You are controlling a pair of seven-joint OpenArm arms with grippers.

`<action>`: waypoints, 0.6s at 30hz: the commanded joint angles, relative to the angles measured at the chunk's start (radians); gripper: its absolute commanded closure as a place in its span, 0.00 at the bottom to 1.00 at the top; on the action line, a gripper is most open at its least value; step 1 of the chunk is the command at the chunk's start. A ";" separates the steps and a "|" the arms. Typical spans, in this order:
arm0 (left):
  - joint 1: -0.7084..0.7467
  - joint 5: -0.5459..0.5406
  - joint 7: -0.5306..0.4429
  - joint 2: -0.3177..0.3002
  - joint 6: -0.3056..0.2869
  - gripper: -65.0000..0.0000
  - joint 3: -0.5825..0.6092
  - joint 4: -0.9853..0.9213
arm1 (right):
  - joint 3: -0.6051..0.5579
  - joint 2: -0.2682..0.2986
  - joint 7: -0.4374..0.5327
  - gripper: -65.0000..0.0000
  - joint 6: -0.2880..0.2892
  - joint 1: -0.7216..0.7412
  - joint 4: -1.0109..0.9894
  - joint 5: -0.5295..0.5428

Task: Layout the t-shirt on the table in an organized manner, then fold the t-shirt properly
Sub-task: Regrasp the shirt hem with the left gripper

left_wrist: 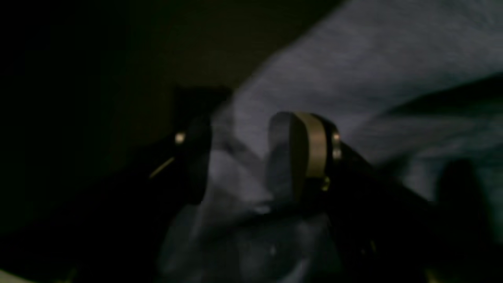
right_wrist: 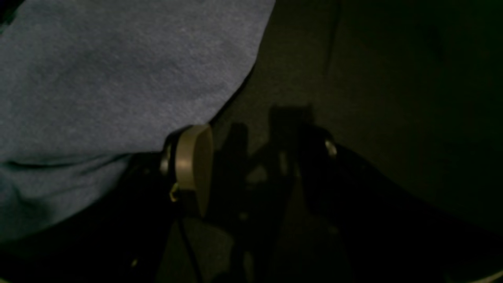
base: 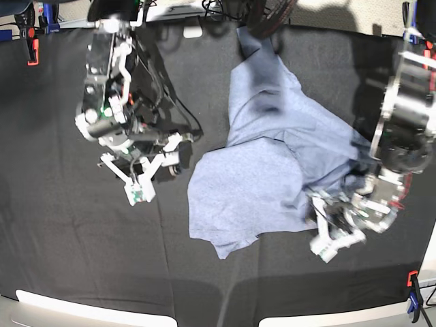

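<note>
The light blue-grey heathered cotton t-shirt point(base: 266, 157) lies crumpled, not yet spread, near the middle of the large table with matte black cloth point(base: 61, 238). The layout step is in hand. The left gripper point(left_wrist: 239, 153) has its jaws apart around a fold of fabric. The right gripper point(right_wrist: 259, 157) is released, just beside the shirt edge. Next, I think, both must clamp edges and pull outward.
</note>
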 commanded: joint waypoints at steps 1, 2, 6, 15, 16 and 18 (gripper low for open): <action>-0.037 -0.006 -0.024 -0.006 0.008 0.57 -0.004 -0.012 | -0.001 0.000 0.023 0.50 0.003 0.008 0.037 0.007; -0.037 -0.006 -0.028 -0.002 0.008 0.58 -0.004 -0.031 | -0.001 0.000 0.021 0.50 0.003 0.001 0.053 0.007; -0.036 -0.006 -0.019 0.002 0.008 0.68 -0.004 -0.050 | -0.001 0.000 0.022 0.50 0.003 -0.023 0.117 0.008; -0.036 -0.019 0.013 0.002 0.093 1.00 -0.004 -0.050 | -0.002 -0.003 0.011 0.50 0.003 -0.028 0.174 0.011; -0.036 -0.039 0.014 0.001 0.170 1.00 -0.004 -0.050 | -0.002 -0.003 0.010 0.50 0.003 -0.028 0.174 0.011; -0.037 -0.060 0.012 -0.005 0.279 1.00 -0.004 -0.049 | -0.002 -0.003 0.008 0.50 0.003 -0.028 0.174 0.011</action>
